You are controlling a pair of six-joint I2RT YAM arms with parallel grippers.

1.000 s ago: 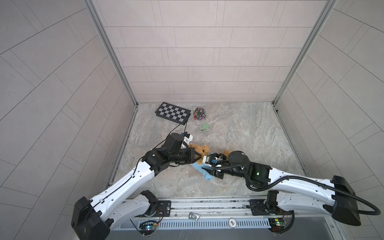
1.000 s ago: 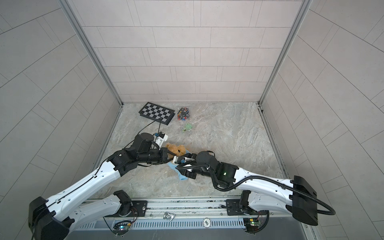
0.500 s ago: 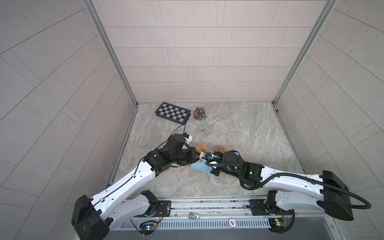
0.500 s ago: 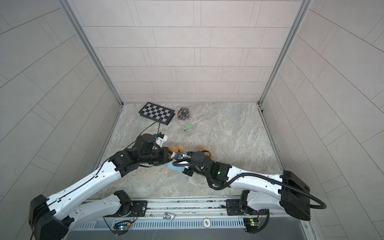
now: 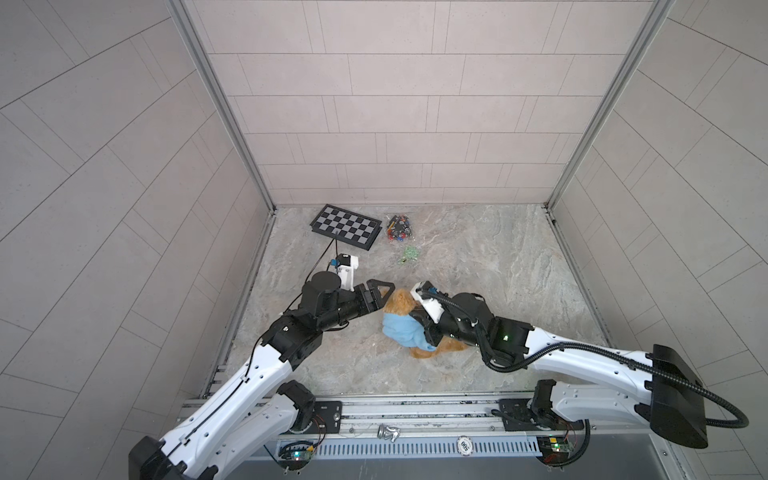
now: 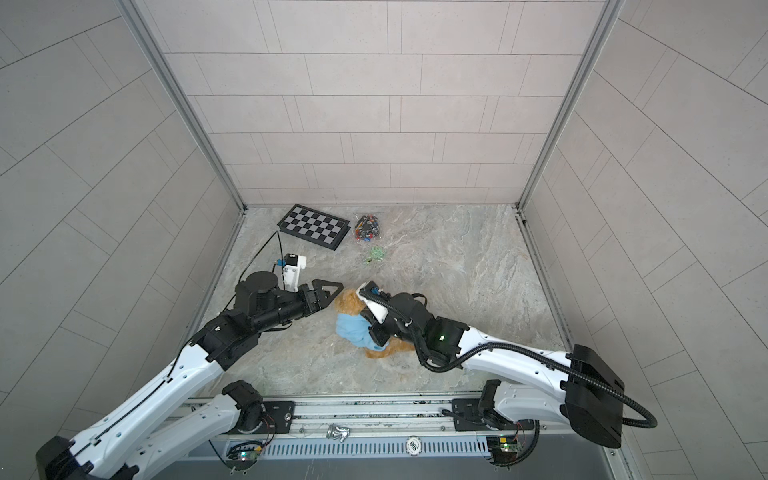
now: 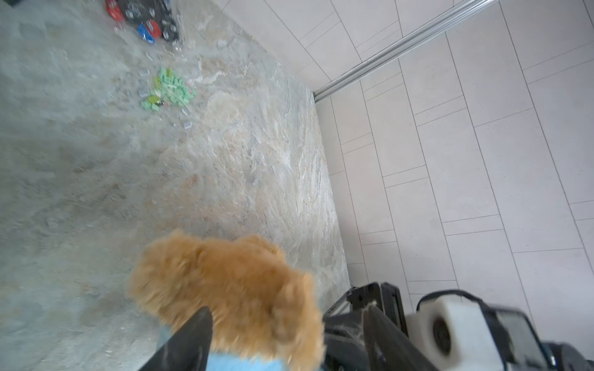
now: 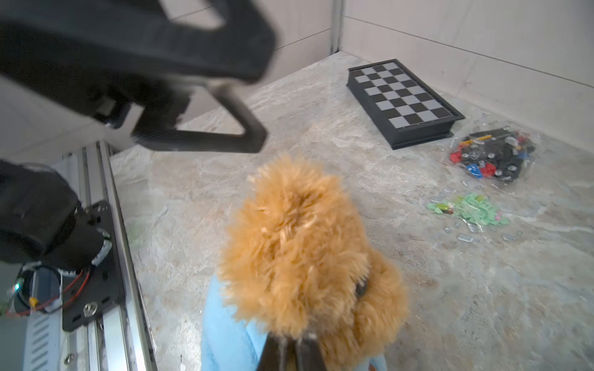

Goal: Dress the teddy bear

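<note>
One bear [image 5: 398, 302] lies on the desk [image 5: 490, 257] toward its front, head pointing at the left arm. A hoodie [image 5: 400, 332] covers its torso and the legs are bare. Right gripper [image 8: 286, 343]: jaws pressed together in the fur at the nape, just above the hoodie collar; I cannot tell whether cloth is pinched too. Left gripper [image 5: 385, 297]: jaws spread apart, holding nothing, just beside the bear's head. Well behind, near the back wall, I note a chessboard [image 5: 345, 227], a bag of parts [image 5: 399, 227] and loose green pieces [image 5: 409, 252].
</note>
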